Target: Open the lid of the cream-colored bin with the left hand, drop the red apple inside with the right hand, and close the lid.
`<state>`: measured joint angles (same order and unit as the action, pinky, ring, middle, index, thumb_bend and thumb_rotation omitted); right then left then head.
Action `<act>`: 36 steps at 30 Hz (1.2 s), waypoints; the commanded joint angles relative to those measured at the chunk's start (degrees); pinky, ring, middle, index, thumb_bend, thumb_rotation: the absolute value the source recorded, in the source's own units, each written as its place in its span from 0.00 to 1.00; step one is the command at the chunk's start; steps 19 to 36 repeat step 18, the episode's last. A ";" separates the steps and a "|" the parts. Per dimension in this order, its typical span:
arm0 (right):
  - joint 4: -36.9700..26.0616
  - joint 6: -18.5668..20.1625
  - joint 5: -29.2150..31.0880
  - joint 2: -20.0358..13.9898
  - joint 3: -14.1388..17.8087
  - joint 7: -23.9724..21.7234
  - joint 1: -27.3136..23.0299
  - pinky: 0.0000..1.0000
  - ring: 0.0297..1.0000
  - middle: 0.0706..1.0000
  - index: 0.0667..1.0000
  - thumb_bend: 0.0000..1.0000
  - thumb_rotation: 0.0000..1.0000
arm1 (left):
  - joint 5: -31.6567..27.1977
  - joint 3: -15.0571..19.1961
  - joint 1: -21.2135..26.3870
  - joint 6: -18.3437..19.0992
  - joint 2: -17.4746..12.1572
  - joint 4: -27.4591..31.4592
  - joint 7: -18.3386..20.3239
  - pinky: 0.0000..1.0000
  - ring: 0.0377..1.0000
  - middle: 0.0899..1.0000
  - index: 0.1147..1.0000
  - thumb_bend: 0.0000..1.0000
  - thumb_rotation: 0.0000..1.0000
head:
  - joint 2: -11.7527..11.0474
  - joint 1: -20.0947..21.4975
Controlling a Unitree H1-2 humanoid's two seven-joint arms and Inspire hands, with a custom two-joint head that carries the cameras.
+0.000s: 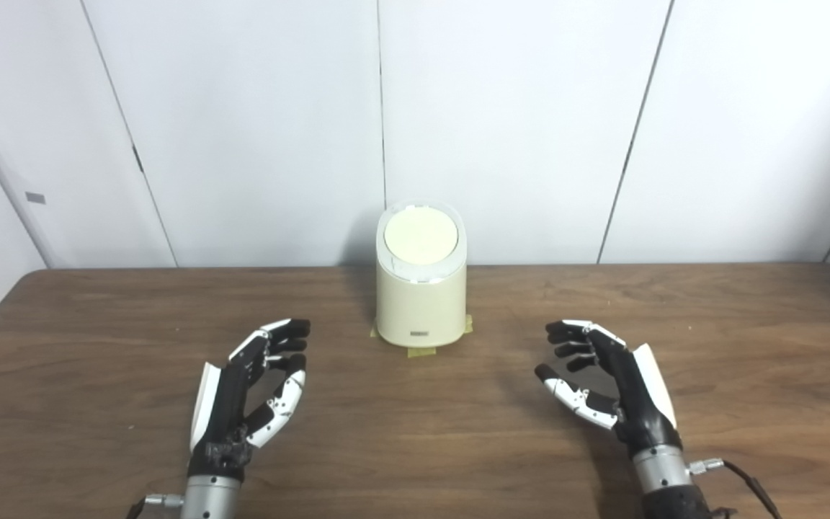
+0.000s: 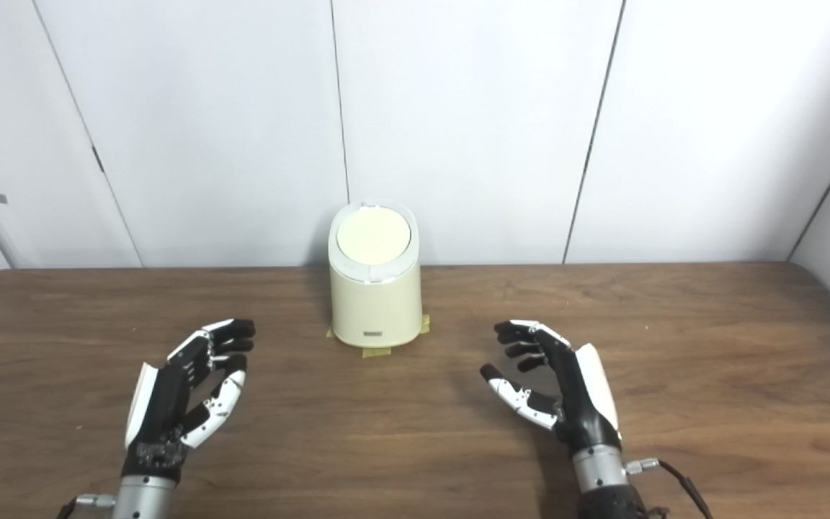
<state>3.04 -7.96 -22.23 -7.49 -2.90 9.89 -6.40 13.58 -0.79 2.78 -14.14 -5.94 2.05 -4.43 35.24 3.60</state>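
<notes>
A cream-colored bin [image 1: 421, 303] stands upright at the middle back of the wooden table [image 1: 415, 447], its round lid [image 1: 421, 236] shut and tilted toward me. It also shows in the right eye view [image 2: 375, 303]. My left hand [image 1: 253, 386] hovers low over the table, left and in front of the bin, open and empty, palm facing inward. My right hand [image 1: 606, 382] is right and in front of the bin, open and empty, palm facing inward. No red apple is in view.
Yellow tape tabs [image 1: 421, 352] stick out from under the bin's base. White wall panels [image 1: 501, 122] rise right behind the table's back edge. The table's rounded back corners show at far left and far right.
</notes>
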 commanded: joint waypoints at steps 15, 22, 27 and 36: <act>0.46 -2.45 3.88 -0.18 0.92 -0.83 -1.32 0.51 0.59 0.60 0.60 0.31 0.20 | 9.64 -1.44 0.59 -2.64 0.73 -2.57 -6.83 0.50 0.61 0.66 0.65 0.25 0.34 | 0.71 -0.38; 0.76 -2.72 4.28 -0.23 0.99 -1.12 -1.39 0.51 0.59 0.60 0.60 0.31 0.20 | 9.94 -1.60 0.64 -2.44 0.73 -2.49 -6.99 0.49 0.59 0.66 0.65 0.25 0.34 | 0.59 -0.51; 0.76 -2.72 4.28 -0.23 0.99 -1.12 -1.39 0.51 0.59 0.60 0.60 0.31 0.20 | 9.94 -1.60 0.64 -2.44 0.73 -2.49 -6.99 0.49 0.59 0.66 0.65 0.25 0.34 | 0.59 -0.51; 0.76 -2.72 4.28 -0.23 0.99 -1.12 -1.39 0.51 0.59 0.60 0.60 0.31 0.20 | 9.94 -1.60 0.64 -2.44 0.73 -2.49 -6.99 0.49 0.59 0.66 0.65 0.25 0.34 | 0.59 -0.51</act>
